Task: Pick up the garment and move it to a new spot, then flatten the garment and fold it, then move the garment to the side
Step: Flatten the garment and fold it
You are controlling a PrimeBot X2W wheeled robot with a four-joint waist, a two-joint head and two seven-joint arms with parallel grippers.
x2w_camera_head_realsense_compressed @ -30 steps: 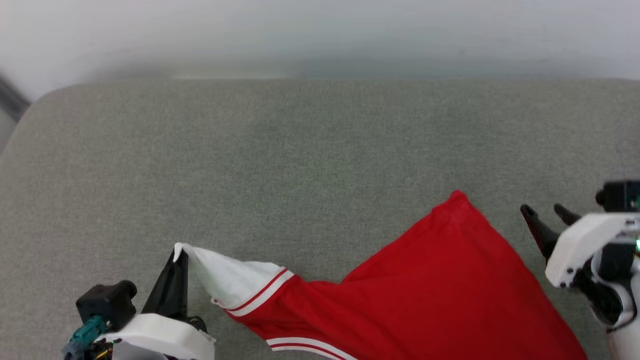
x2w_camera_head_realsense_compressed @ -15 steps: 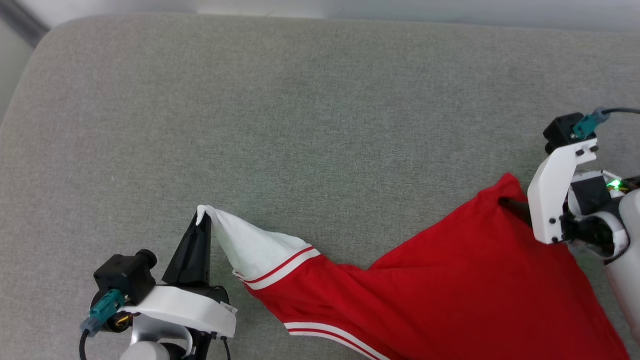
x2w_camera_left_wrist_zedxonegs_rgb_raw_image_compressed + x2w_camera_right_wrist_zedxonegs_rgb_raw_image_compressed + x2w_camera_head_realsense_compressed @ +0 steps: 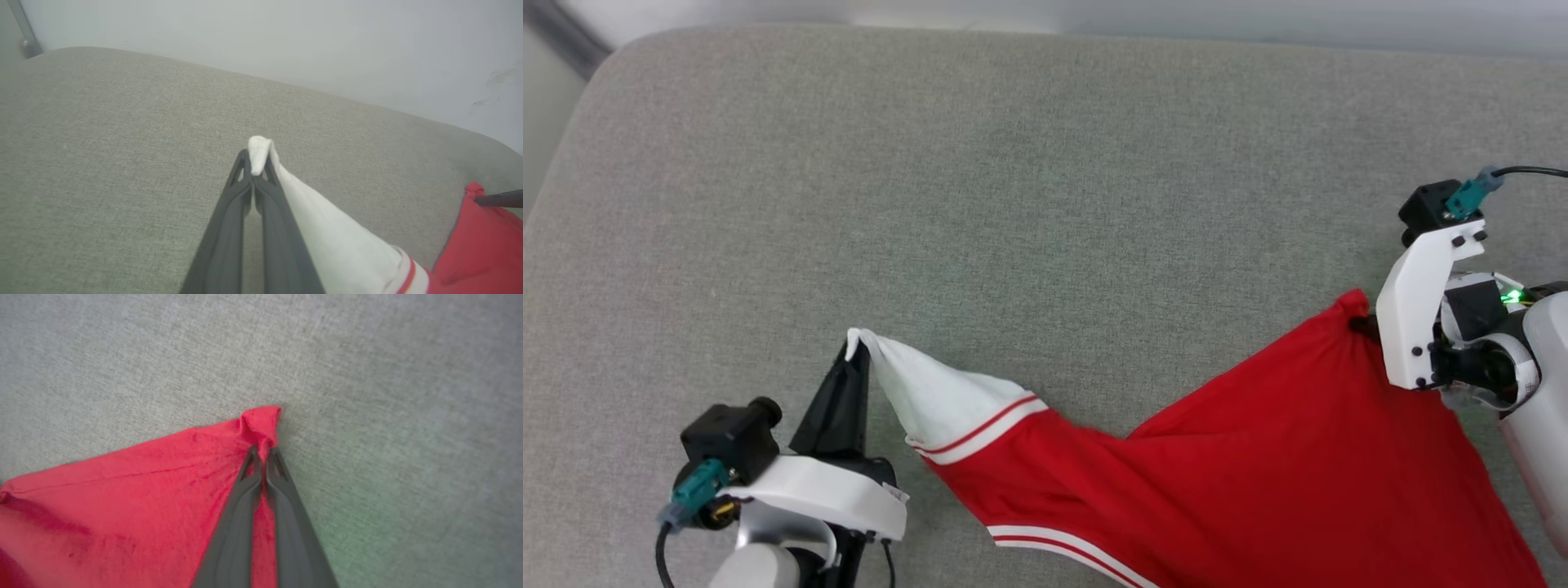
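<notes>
Shirt (image 3: 1258, 465): lies on the grey cushion (image 3: 1013, 204) near its front edge, with the red body to the right and the white sleeve (image 3: 931, 396) to the left.
Left gripper (image 3: 255, 163): jaws clamped on the sleeve tip, which is pinched to a peak.
Right gripper (image 3: 264, 453): jaws clamped on a bunched red corner.
Cloth between grips: creased, resting on the cushion.

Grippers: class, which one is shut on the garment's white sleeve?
The left gripper: it pinches the white sleeve of the garment; the right gripper pinches a red corner.
</notes>
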